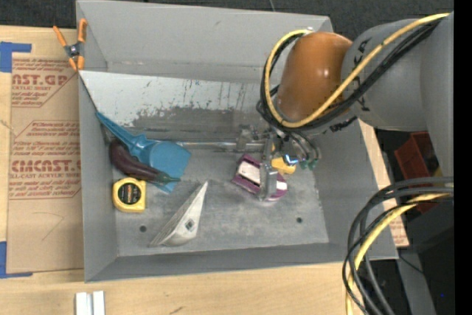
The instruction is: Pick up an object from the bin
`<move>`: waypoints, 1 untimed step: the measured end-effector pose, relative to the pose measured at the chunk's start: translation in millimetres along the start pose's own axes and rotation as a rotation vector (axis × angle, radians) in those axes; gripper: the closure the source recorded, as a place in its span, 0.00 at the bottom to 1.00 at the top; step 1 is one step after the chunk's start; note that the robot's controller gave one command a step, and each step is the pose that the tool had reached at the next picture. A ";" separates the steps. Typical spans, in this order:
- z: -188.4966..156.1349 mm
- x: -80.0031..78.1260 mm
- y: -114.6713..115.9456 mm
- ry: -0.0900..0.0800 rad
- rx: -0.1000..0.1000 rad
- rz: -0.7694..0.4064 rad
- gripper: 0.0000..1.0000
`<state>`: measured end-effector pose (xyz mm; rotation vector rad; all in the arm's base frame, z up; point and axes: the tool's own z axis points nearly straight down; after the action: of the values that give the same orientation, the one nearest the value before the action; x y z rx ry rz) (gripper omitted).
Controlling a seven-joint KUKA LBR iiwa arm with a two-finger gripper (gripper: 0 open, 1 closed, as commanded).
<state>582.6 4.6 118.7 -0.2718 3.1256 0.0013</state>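
Observation:
My gripper (268,172) is low in the right part of the bin, under the orange wrist cover. It hangs right over a small purple and white object (249,177) lying on the bin floor, and hides part of that object's middle. A little yellow piece (284,167) shows just to the right of the gripper. Whether the purple and white object is gripped cannot be seen from here.
At the bin's left lie a blue scoop-like tool (151,153) with a dark purple thing (131,161) on it and a yellow tape measure (128,195). A white wedge-shaped piece (184,217) rests near the front. The arm and its cables cover the bin's right side.

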 end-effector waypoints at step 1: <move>8.8 5.3 -41.1 -0.002 0.001 0.142 1.00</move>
<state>584.6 -36.7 109.9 -0.0494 3.1354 -0.0004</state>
